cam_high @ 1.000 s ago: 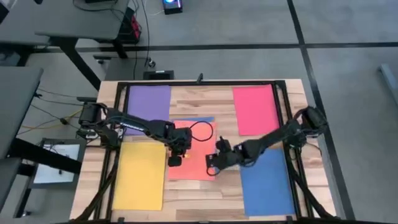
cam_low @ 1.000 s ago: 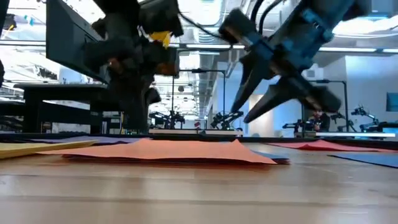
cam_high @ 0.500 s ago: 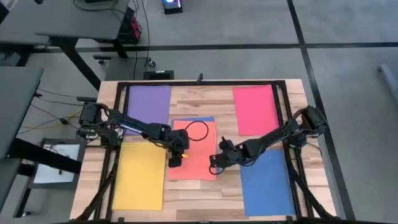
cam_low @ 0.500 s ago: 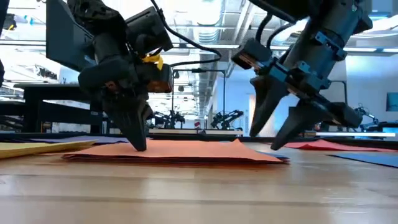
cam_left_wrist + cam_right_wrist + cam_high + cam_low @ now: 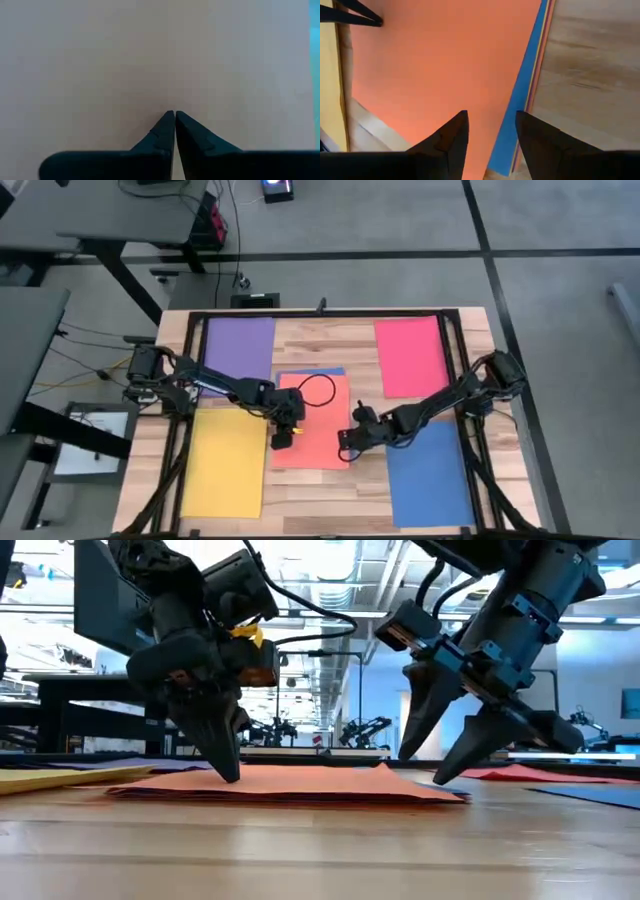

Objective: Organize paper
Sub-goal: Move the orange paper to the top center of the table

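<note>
Nearest the table's front edge lie the yellow sheet (image 5: 224,463) on the left and the blue sheet (image 5: 428,473) on the right, each flat and alone. Between them, mid-table, sits the stack (image 5: 312,422), a salmon-orange sheet on top with blue and other coloured edges peeking out beneath along its right side and far edge. Both arms work on it. The left gripper (image 5: 282,436) stands tip-down at the stack's left edge, its fingers (image 5: 167,131) pressed together with nothing between them, the tips touching the orange top sheet. The right gripper (image 5: 346,448) is at the stack's front right corner, its fingers spread apart and just above the paper, one over the orange sheet, the other over the blue edge. My judgement is that the step in hand is separating the top sheet: the left arm pins the stack while the right readies to catch the sheet's edge. The next move calls for lowering the spread fingers and nipping only one sheet, not several. Farther back lie the purple sheet (image 5: 238,343) and the pink-red sheet (image 5: 411,355). No writing or labels can be read anywhere.
</note>
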